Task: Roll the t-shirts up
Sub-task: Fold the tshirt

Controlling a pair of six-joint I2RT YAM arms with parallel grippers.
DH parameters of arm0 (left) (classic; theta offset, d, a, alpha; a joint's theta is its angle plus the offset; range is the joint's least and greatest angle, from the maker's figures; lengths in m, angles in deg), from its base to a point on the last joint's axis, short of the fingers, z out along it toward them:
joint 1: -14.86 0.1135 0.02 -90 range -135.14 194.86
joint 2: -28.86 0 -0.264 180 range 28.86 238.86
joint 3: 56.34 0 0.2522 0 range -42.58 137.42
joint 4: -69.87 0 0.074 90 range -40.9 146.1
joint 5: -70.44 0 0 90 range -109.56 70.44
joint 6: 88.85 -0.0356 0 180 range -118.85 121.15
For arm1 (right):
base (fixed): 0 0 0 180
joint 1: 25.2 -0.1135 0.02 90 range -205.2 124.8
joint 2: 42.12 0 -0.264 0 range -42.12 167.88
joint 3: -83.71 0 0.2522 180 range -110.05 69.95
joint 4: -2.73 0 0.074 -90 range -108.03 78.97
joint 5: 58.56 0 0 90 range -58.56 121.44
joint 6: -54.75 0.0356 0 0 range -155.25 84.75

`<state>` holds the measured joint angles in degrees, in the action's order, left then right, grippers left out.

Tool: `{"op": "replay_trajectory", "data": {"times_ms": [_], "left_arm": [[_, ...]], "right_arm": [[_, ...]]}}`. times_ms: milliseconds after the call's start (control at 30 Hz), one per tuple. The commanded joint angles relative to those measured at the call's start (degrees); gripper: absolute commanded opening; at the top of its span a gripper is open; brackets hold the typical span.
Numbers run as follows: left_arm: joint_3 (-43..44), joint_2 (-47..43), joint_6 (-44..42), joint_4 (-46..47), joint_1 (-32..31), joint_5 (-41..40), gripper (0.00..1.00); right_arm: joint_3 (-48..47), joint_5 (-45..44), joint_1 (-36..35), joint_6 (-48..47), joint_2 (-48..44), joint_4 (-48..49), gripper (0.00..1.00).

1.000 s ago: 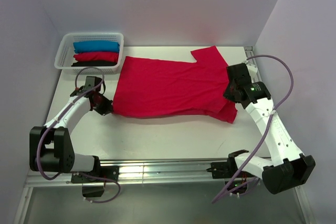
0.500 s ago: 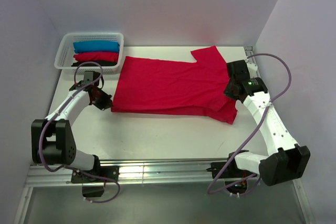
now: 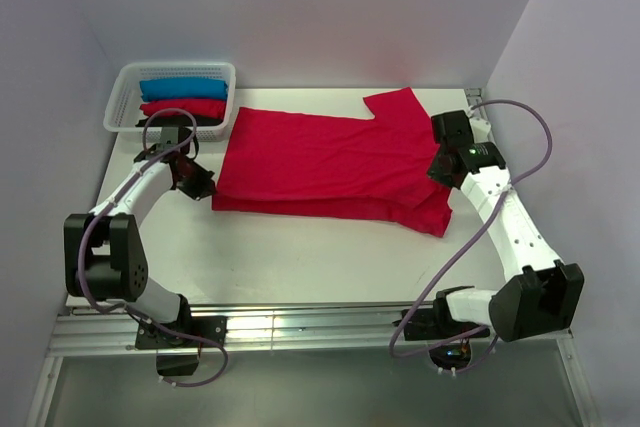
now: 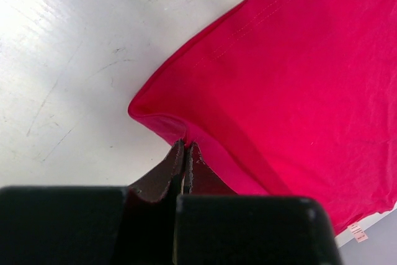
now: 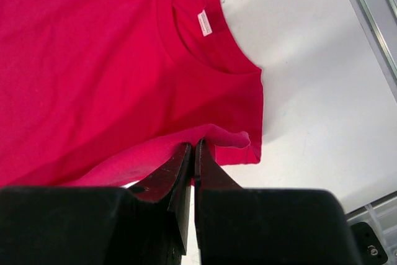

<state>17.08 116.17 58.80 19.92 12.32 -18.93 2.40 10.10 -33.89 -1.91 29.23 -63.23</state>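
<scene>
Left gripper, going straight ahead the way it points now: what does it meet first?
The crimson t-shirt. The left gripper is shut on its folded edge near the corner, so going straight on runs deeper into that cloth, which lies on the table. Nothing else shows in that line, though depth is unclear.

A white tabletop (image 3: pixel 300 257), faintly scuffed with grey marks, sits boxed in by plain pale-lavender walls: a back wall (image 3: pixel 320 7), a left wall (image 3: pixel 40 97) and a right wall (image 3: pixel 585 77). An aluminium rail (image 3: pixel 320 319) runs along its near edge. The light is soft and even.
</scene>
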Motion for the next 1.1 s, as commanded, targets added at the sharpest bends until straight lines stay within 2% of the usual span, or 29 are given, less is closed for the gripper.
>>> {"op": "replay_trajectory", "data": {"times_ms": [0, 1067], "left_arm": [[3.0, 1.2, -1.7, 1.6, 0.3, 0.1, 0.0], [7.5, 10.7, 0.0, 6.7, 0.2, 0.5, 0.0]], "right_arm": [[-3.6, -1.4, 0.7, 0.0, 1.6, 2.4, 0.0], [-10.6, -3.5, 1.8, -2.2, 19.3, 6.8, 0.0]]}}
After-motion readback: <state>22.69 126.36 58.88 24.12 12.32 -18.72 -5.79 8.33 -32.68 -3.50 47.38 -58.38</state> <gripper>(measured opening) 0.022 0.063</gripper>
